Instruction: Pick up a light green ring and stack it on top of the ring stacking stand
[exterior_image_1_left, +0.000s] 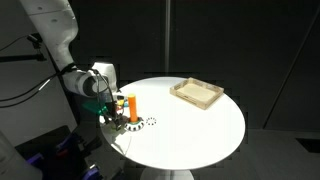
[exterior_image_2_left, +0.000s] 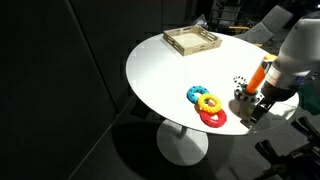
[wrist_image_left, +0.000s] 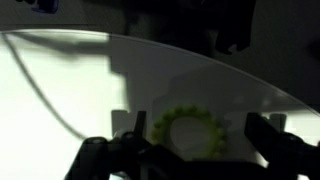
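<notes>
Jaws stand apart, unclenched, straddling the green ring (wrist_image_left: 190, 131), which lies flat on the table (wrist_image_left: 80, 90) at 6 o'clock in the wrist view, closer to the 9 o'clock jaw. In an exterior view the gripper (exterior_image_1_left: 112, 117) sits low and the stand (exterior_image_1_left: 131, 103) rises near it at about 2 o'clock. Closing, then lifting toward that peg, looks the next move.

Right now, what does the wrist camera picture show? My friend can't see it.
A light green ring lies on the pale table, between the two dark fingers of the open gripper, at the bottom of the view. Beyond the table's curved edge all is dark.
</notes>
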